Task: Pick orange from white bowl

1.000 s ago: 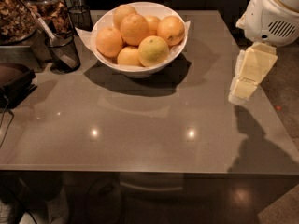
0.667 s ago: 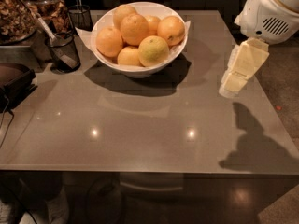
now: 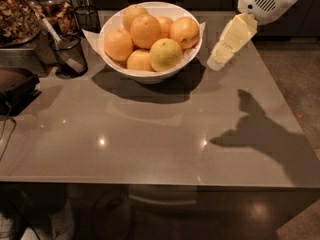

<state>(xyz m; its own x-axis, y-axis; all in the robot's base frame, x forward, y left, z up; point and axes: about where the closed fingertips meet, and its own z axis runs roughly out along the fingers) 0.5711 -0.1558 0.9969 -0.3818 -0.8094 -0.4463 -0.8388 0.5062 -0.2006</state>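
The white bowl [image 3: 150,74] stands at the back middle of the grey table, with white paper sticking out over its rim. It holds several oranges. A large deep-orange orange [image 3: 145,30] lies on top in the middle, with a yellow-green tinged fruit [image 3: 166,54] in front of it. My gripper [image 3: 220,61] hangs above the table just right of the bowl's rim. It slants down and to the left from the white arm housing [image 3: 265,1] and holds nothing that I can see. It does not touch the bowl or the fruit.
A black wire-mesh cup [image 3: 69,54] with a utensil stands left of the bowl, and another mesh cup [image 3: 88,17] behind it. Jars of dark food [image 3: 20,14] and a dark object [image 3: 15,86] sit at the left edge. The floor lies beyond the table's right edge.
My gripper has moved left and up toward the bowl's right rim. The bowl and the oranges have not moved.
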